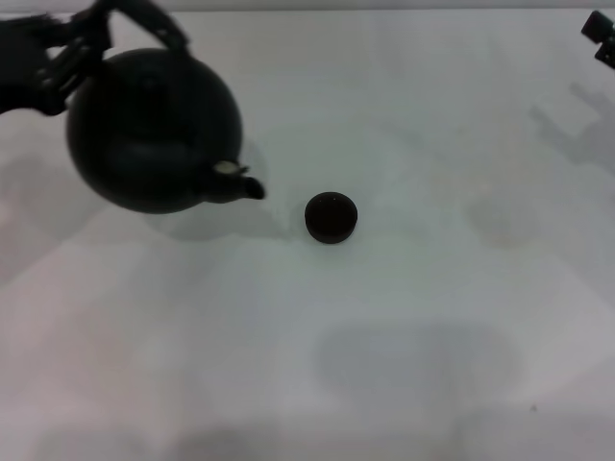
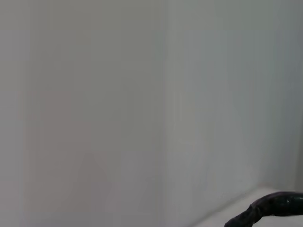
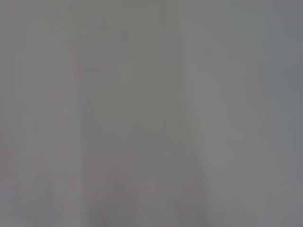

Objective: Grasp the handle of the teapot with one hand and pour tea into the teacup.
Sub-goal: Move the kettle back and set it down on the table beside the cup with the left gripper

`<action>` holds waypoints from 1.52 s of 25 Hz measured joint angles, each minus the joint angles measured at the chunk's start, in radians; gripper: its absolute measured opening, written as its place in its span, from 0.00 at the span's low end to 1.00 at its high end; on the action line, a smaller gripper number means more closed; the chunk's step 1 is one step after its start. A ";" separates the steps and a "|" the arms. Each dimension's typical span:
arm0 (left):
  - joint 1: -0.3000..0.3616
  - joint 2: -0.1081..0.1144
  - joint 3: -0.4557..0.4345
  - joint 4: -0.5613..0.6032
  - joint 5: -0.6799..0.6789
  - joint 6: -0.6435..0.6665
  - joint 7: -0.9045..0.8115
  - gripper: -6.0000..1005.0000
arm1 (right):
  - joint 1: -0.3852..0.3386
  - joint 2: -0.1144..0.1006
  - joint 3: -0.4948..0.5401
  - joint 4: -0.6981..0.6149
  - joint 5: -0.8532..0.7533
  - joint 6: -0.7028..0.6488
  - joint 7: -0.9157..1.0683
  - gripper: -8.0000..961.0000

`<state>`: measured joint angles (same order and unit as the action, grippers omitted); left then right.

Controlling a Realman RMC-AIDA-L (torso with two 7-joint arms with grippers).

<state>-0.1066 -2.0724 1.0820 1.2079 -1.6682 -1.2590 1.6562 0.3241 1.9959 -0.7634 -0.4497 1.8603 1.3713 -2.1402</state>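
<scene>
Count, head view: one teapot [image 1: 149, 134], carrying one handle [image 1: 144, 19] and one spout [image 1: 245, 185]. One teacup [image 1: 332, 217]. One table [image 1: 384, 365] surface. Two grippers in frame: left gripper [image 1: 72, 53], right gripper [image 1: 603, 38].

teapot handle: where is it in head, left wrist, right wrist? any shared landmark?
Head: the handle arches at upper left, held by the left gripper.
Left wrist: dark curved strip at the edge, likely the handle.
Right wrist: not in view.
Shared landmark: the white table.
</scene>
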 joint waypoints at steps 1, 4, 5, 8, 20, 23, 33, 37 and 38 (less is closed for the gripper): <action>-0.006 0.000 -0.033 -0.057 -0.032 -0.028 0.046 0.14 | -0.001 0.000 0.000 0.003 -0.005 0.001 0.000 0.89; -0.024 0.000 -0.120 -0.200 -0.075 -0.075 0.131 0.14 | -0.004 0.001 0.000 0.011 -0.014 0.006 -0.005 0.89; -0.028 0.000 -0.141 -0.234 -0.079 -0.082 0.154 0.13 | -0.007 0.001 0.000 0.012 -0.015 0.006 -0.006 0.89; -0.033 -0.001 -0.188 -0.325 -0.086 -0.085 0.227 0.13 | -0.008 0.001 -0.001 0.018 -0.016 0.006 -0.009 0.89; -0.084 0.000 -0.218 -0.525 -0.111 0.005 0.400 0.13 | -0.006 0.000 -0.001 0.019 -0.026 0.005 -0.008 0.89; -0.102 0.000 -0.233 -0.580 -0.112 0.023 0.466 0.13 | -0.002 0.001 -0.002 0.020 -0.027 0.003 -0.004 0.89; -0.113 -0.002 -0.242 -0.620 -0.114 0.028 0.510 0.13 | -0.004 0.001 -0.014 0.031 -0.031 0.001 -0.002 0.89; -0.113 -0.003 -0.237 -0.630 -0.110 0.028 0.524 0.13 | -0.006 0.001 -0.014 0.041 -0.031 0.002 -0.003 0.89; -0.112 -0.003 -0.237 -0.633 -0.110 0.028 0.535 0.13 | -0.006 0.001 -0.014 0.044 -0.031 0.002 -0.004 0.89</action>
<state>-0.2186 -2.0754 0.8451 0.5747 -1.7780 -1.2308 2.1913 0.3185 1.9973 -0.7778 -0.4060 1.8296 1.3731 -2.1445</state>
